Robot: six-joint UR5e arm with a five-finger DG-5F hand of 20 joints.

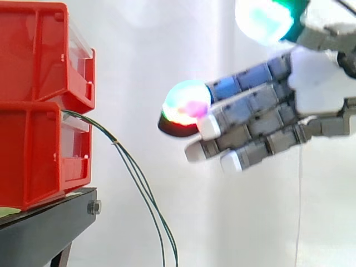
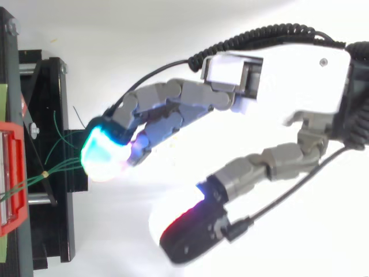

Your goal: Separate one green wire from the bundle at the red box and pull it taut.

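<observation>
White curtain (image 1: 139, 55) backs the hand (image 1: 318, 78), fingers (image 1: 256, 119) straight, apart from green wires (image 1: 146, 192).

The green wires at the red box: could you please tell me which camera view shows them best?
The side view: the green wires leave the lower red box and hang in an arc against the curtain, apart from the robot hand. The top view shows short strands fanning over the black stand beside a glowing fingertip.

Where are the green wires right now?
The green wires leave the lower red bin at the side view's left and droop down to the right, clear of the open hand at upper right.
</observation>
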